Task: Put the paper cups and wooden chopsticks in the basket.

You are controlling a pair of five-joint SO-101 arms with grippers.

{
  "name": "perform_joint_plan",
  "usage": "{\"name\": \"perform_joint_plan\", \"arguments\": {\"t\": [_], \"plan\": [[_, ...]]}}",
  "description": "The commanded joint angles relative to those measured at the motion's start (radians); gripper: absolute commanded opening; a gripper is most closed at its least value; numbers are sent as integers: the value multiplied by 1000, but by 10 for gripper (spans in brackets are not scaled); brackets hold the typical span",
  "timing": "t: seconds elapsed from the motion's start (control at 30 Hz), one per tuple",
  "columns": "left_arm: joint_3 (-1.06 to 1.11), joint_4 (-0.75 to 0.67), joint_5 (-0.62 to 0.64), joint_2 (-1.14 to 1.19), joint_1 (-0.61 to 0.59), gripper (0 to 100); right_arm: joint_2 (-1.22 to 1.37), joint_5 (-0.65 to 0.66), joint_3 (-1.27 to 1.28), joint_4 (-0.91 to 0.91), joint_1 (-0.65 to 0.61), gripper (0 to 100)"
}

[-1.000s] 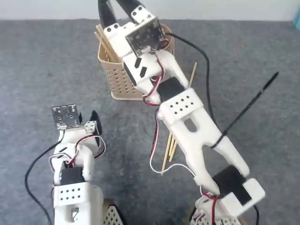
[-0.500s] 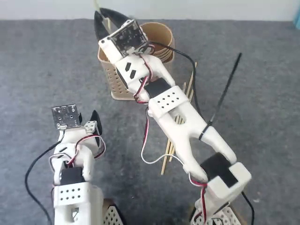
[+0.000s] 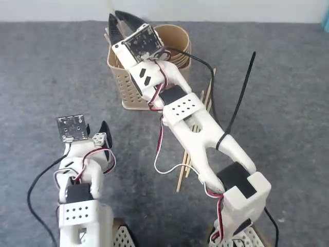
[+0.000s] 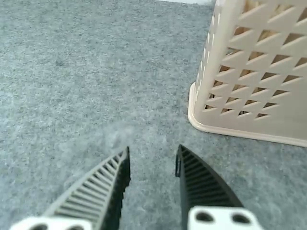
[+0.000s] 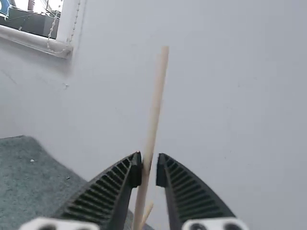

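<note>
Seen from above, the paper cups (image 3: 175, 36) sit in the far basket (image 3: 123, 90), but several chopsticks (image 3: 180, 182) lie on the worktop (image 3: 51, 67), so work remains. The left arm's jaws hang slightly parted and empty near the basket. The right arm's jaws are opening around one upright chopstick (image 5: 153, 105).

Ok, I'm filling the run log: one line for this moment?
right gripper: opening around chopstick over basket | left gripper: open, empty | paper cups: in basket | loose chopsticks: on table

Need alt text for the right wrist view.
The right gripper is opening around a wooden chopstick that points away from the camera, against a white wall. A window corner and grey carpet sit at the edges.
</note>
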Motion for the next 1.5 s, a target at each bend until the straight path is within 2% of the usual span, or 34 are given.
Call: {"name": "perform_joint_plan", "arguments": {"t": [0.0,0.33,0.5,0.57,0.67,0.8,1.03,1.3,1.47], "plan": [[-8,2,-2,-18,2,152,-15,-12,-57,-19,15,113],[-8,2,-2,-18,2,152,-53,-12,-41,-8,24,95],[-7,2,-2,-18,2,152,-202,-12,43,179,36,94],[-7,2,-2,-18,2,152,-288,-18,101,255,45,65],[-7,5,-2,-17,2,152,-417,-103,189,331,64,3],[-5,5,-2,-17,2,152,-575,-216,292,418,119,8],[-4,6,-2,-17,2,152,-837,-327,468,641,186,7],[-4,6,-2,-12,2,152,-1179,-333,760,881,191,7],[-8,49,-2,-18,2,152,-1267,-336,1013,888,203,7]]}}
